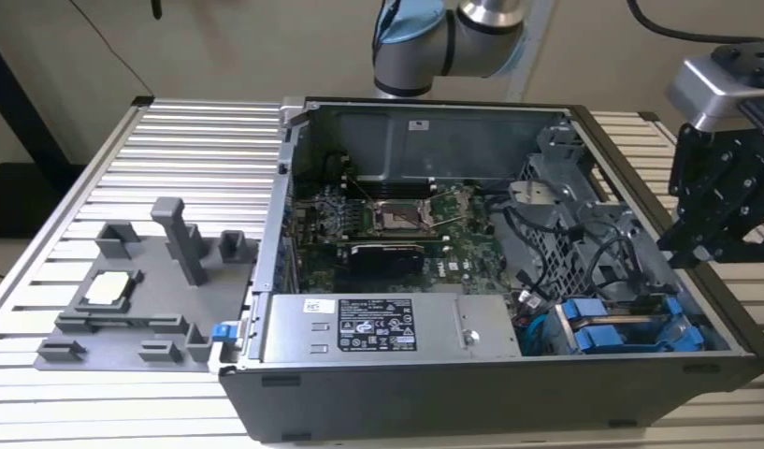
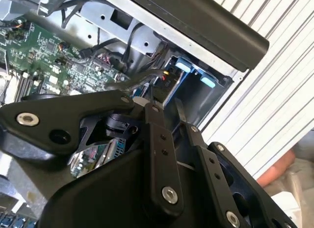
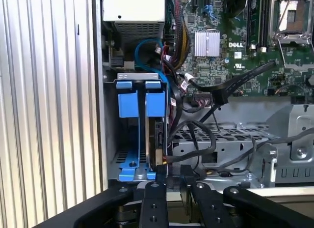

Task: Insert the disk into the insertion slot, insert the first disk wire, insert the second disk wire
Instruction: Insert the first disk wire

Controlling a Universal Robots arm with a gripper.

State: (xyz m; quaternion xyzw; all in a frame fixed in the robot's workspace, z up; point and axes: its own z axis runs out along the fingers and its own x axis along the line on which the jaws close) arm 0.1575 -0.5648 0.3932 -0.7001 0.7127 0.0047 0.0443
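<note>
Ribbed aluminium tabletop (image 1: 207,140) before a plain beige wall (image 1: 257,47).

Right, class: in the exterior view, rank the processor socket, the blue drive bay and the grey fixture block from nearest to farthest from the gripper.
1. The blue drive bay, in the case corner beside the gripper.
2. The processor socket, mid-case on the board.
3. The grey fixture block, outside the case, at the exterior view's left.

exterior view: above case (image 1: 482,398); both wrist views: near insertion slot (image 3: 131,102) (image 2: 194,73)
</note>
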